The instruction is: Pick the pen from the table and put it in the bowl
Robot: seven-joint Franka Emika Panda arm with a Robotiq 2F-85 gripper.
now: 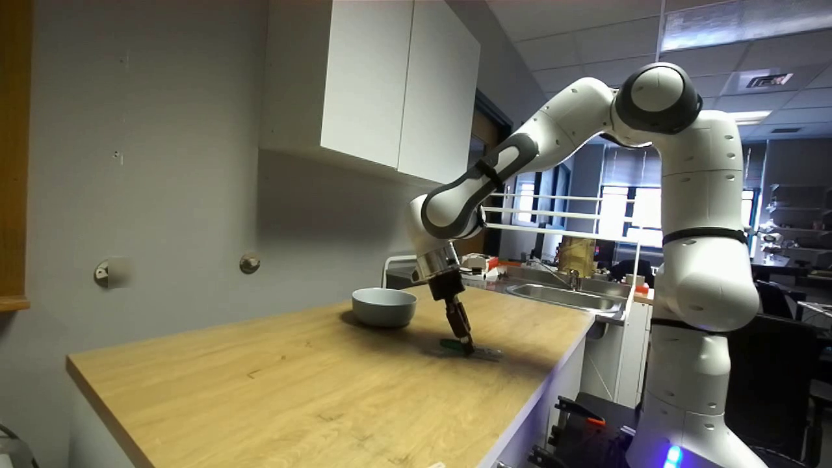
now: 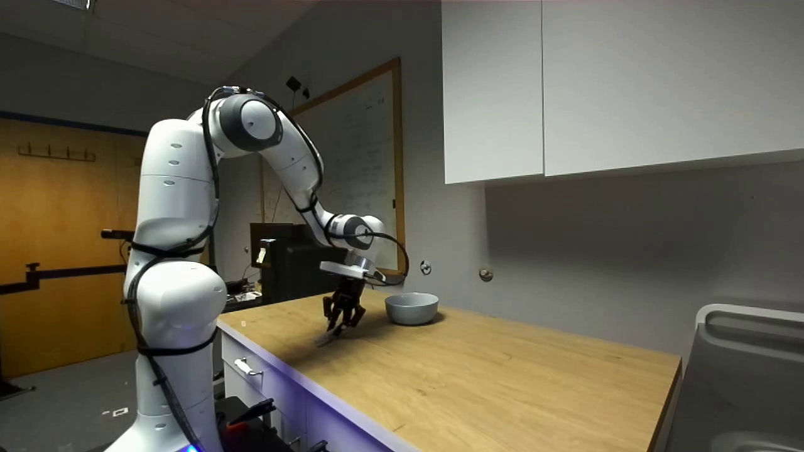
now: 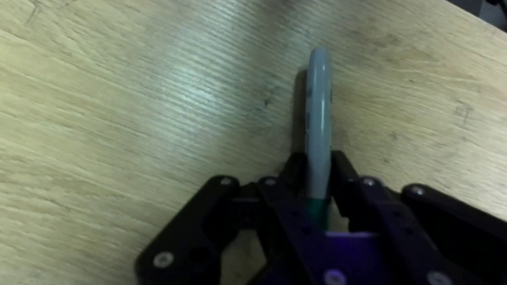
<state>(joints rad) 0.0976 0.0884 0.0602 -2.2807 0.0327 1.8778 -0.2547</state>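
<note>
The pen is a grey marker with a green end, seen in the wrist view (image 3: 319, 114) and in both exterior views (image 1: 487, 354) (image 2: 326, 338). The table (image 1: 292, 383) is a light-brown wooden top. My gripper (image 3: 319, 162) points down at the table, its black fingers against both sides of the pen near the green end. The pen lies at or just above the table; I cannot tell which. The gripper also shows in both exterior views (image 1: 468, 348) (image 2: 338, 326). The grey-white bowl (image 1: 383, 311) stands upright beside the gripper, toward the wall, also in an exterior view (image 2: 411, 311). Its inside is hidden.
A white wall cabinet (image 1: 370, 84) hangs above the wall side of the table. A metal sink (image 1: 565, 297) with a white rail frame lies past the table's end. A grey plastic piece (image 2: 747, 383) stands beyond the same end. The robot's base stands by the long front edge.
</note>
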